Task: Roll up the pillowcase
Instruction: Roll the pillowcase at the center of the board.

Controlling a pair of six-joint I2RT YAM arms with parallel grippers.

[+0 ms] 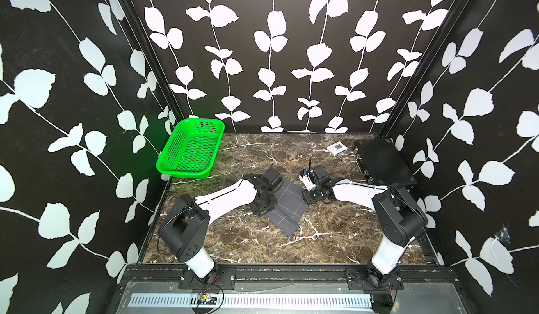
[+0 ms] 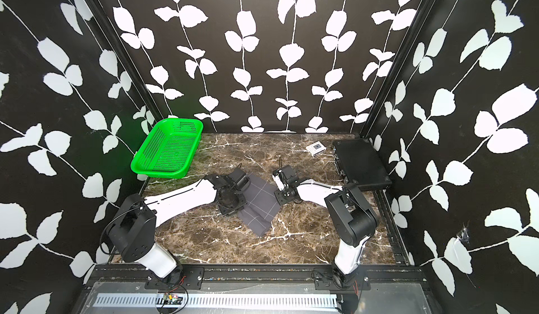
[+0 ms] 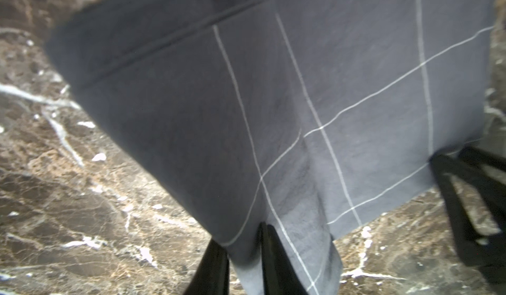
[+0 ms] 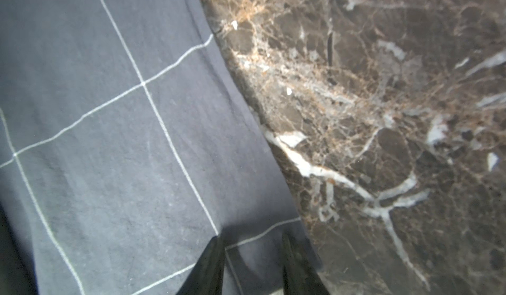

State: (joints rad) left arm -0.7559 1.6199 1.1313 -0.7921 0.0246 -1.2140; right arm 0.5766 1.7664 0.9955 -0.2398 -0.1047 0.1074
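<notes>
Pillowcase [image 1: 288, 201] [image 2: 261, 201] lies in the middle of the table [image 1: 335, 233] in both top views. It's folded to a strip and set diagonally: far end between the two wrists, near end pointing at the front edge. Not rolled yet. Layers are offset at the near end, and a lower one peeks out.

Left claw [image 3: 239, 233] is at the strip's left side, toward the far end. Its fingers [image 3: 273, 260] are close together with a raised fold of cloth bunched in the gap and a ridge running off from there. Can't tell whether it's actually clamped or just sitting between them.

Right claw [image 4: 252, 236] is at the strip's right side. Jaws are spread, both fingertips over flat cloth, one just beside the cloth's edge where bare table starts. Nothing pinched.

Left arm [image 1: 227, 196] and right arm [image 1: 353, 194] both reach in low from the front edge and meet at the cloth.

Rest:
- Green basket [image 1: 183, 172] at the far left corner, tilted, hanging over the left edge.
- Black case [image 1: 382, 161] at the far right corner.
- Small white box [image 1: 336, 148] just beside the case, near the far edge.

All three are well apart from the pillowcase.
</notes>
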